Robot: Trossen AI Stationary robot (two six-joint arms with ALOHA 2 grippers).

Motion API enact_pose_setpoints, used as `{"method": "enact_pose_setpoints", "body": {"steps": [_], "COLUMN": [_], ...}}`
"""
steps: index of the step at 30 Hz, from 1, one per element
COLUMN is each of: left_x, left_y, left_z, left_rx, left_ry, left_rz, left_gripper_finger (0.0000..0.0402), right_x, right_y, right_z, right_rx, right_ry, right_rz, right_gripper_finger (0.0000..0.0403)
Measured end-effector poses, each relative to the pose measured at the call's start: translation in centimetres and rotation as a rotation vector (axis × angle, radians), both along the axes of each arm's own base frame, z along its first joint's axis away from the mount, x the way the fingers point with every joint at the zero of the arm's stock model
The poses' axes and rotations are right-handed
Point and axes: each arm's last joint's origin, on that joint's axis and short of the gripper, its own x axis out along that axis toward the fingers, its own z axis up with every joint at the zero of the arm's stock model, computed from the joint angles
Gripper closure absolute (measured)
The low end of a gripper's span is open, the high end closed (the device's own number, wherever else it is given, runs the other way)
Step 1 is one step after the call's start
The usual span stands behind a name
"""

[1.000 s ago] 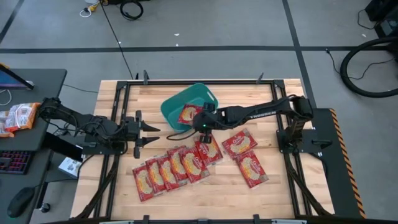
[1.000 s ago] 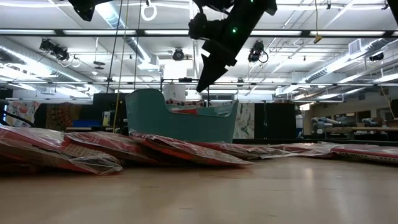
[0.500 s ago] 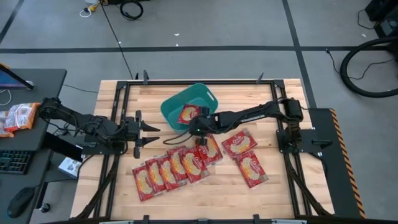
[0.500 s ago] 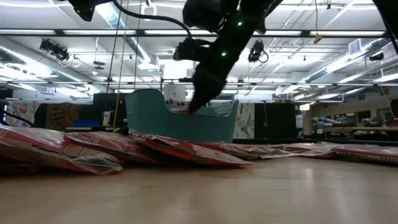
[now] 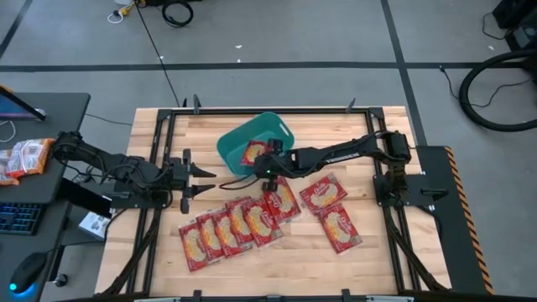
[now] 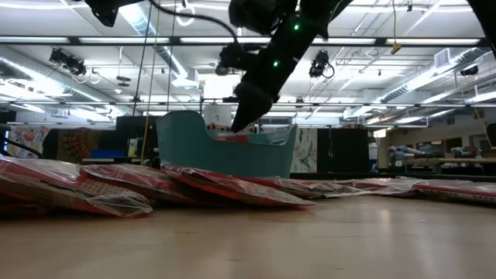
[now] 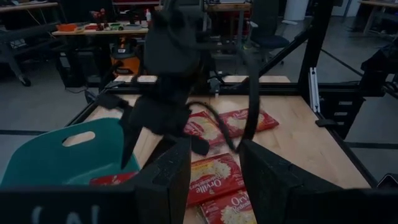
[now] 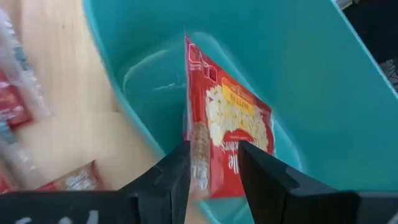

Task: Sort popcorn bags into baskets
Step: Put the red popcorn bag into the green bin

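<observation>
A teal basket [image 5: 239, 138] stands at the table's far middle. One red popcorn bag [image 5: 254, 153] lies tilted inside it, leaning on the wall. My right gripper [image 8: 214, 168] is open and slants down over the basket's near rim, its fingers on either side of that bag's near end. Several more popcorn bags [image 5: 231, 228] lie overlapping in a row near the front, and two [image 5: 323, 193] lie to the right. My left gripper [image 5: 205, 179] waits open at the left, above the table. My right gripper has its open fingers on either side of the bag's crimped end edge [image 8: 198, 146], coming from above and from the table's right. That edge lies close to one finger [image 8: 177, 171]; whether it touches I cannot tell. The bag rests in the basket.
Black frame rails [image 5: 159, 143] run along the table's sides. On a side desk at the left lie orange-and-white packets [image 5: 25, 158] and a keyboard. Bare wood shows at the table's far right [image 5: 352, 126].
My right gripper has sunk and gone a little toward the table's left, down over the basket's near rim, tipping further downward. The bag in the basket has kept its place.
</observation>
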Motion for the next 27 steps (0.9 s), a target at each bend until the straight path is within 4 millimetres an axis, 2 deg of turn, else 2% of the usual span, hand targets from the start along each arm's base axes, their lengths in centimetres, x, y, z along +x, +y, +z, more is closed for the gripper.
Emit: {"method": "enact_pose_setpoints", "body": {"steps": [4,8,13,17,23,27], "left_x": [0.0,0.0,0.0,0.0,0.0,0.0], "left_y": [0.0,0.0,0.0,0.0,0.0,0.0], "left_z": [0.1,0.3,0.3,0.1,-0.2,-0.3], "left_rx": [0.01,0.011,0.013,0.019,0.027,0.027], "left_ry": [-0.007,-0.026,-0.024,-0.008,0.022,0.027], "left_rz": [-0.001,-0.002,-0.002,-0.002,-0.002,-0.002], "left_gripper_finger": [0.0258,0.0258,0.0258,0.0258,0.0258,0.0258], "right_x": [-0.8,-1.4,-1.7,-1.7,-1.9,-1.8], "right_y": [0.1,-1.3,-4.3,-5.4,-5.9,-4.9], "right_z": [1.4,2.1,1.2,1.1,2.3,3.0], "right_rx": [0.007,0.041,0.166,0.171,0.166,0.208], "right_ry": [-0.004,-0.011,0.01,-0.008,0.026,0.059], "right_rz": [-0.01,-0.061,-0.118,-0.138,-0.107,-0.046], "right_gripper_finger": [0.0265,0.0265,0.0265,0.0269,0.0275,0.0276]}}
